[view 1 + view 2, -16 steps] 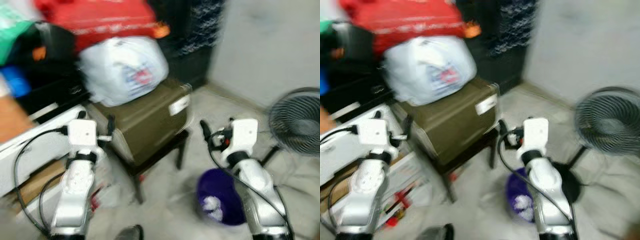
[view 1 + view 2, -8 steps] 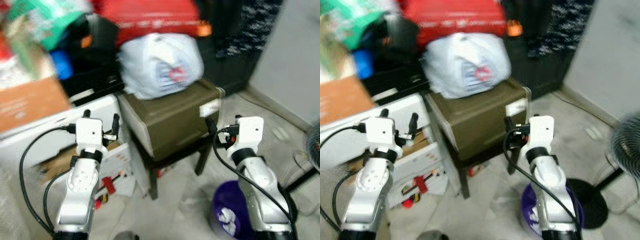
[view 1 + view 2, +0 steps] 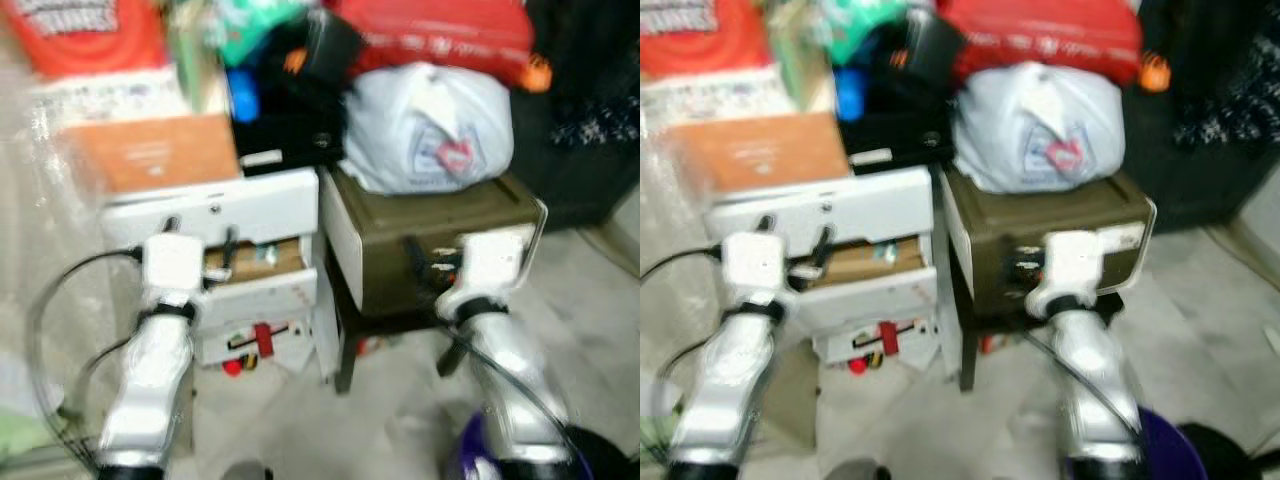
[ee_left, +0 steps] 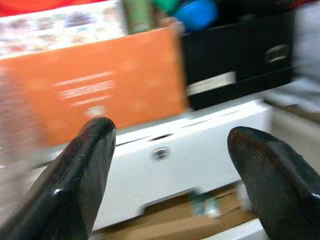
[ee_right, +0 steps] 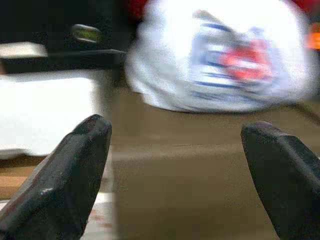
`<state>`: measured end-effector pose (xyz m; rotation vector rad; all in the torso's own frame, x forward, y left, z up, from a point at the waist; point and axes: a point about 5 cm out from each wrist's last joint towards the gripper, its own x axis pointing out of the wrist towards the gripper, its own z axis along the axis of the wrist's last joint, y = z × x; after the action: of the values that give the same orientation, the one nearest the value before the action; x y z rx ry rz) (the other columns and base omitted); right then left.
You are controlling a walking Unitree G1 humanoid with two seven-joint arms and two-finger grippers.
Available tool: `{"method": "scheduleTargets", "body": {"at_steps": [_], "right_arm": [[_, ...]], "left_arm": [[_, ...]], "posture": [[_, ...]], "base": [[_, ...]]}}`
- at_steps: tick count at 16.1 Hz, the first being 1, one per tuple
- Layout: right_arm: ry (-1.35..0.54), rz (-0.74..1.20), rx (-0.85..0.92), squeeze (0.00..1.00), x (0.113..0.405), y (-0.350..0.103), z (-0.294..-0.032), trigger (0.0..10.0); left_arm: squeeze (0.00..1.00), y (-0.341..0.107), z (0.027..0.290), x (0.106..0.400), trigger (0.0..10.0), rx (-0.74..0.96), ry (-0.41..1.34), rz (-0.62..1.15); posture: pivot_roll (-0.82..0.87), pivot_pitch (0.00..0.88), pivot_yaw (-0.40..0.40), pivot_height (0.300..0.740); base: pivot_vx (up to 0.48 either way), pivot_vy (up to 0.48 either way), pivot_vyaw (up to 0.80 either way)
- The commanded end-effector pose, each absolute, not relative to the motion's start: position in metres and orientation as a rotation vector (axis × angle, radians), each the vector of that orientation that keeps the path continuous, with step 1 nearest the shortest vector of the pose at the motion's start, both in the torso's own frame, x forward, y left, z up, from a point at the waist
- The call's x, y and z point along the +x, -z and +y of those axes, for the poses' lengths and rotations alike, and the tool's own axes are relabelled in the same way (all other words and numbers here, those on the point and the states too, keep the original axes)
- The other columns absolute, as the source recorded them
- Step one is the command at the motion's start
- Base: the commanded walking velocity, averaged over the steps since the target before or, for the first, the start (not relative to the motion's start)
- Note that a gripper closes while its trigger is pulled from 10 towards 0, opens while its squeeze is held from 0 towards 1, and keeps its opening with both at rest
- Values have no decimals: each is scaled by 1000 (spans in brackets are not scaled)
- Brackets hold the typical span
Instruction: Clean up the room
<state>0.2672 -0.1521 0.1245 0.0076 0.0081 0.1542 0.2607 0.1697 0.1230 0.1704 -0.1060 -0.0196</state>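
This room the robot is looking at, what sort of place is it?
Probably a cluttered storage corner of a home: a white plastic bag on an olive case, an orange box atop a white unit, and a red bag piled above.

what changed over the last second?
The whole robot turned left: the fan and most of the purple bin slid out, the white cabinet and orange box came in. The white bag stays on the olive case. Left tool and right tool stay raised, open, empty.
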Motion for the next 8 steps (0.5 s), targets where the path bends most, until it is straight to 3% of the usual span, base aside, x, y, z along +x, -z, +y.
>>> {"method": "scheduleTargets", "body": {"at_steps": [1, 4, 8], "right_arm": [[-119, 7, -6, 0, 268, -125, -161, 10000], [-118, 6, -4, 0, 268, -125, -162, 10000], [-113, 5, 4, 0, 268, -125, -162, 10000]], "left_arm": [[0, -127, 164, 262, 10000, 165, 42, -125], [0, -127, 164, 262, 10000, 165, 42, -124], [0, -126, 163, 262, 10000, 166, 48, -121]], "posture": [[-133, 0, 5, 740], [-133, 0, 7, 740], [-133, 0, 7, 740]], "base": [[0, 0, 800], [0, 0, 800], [0, 0, 0]]}}
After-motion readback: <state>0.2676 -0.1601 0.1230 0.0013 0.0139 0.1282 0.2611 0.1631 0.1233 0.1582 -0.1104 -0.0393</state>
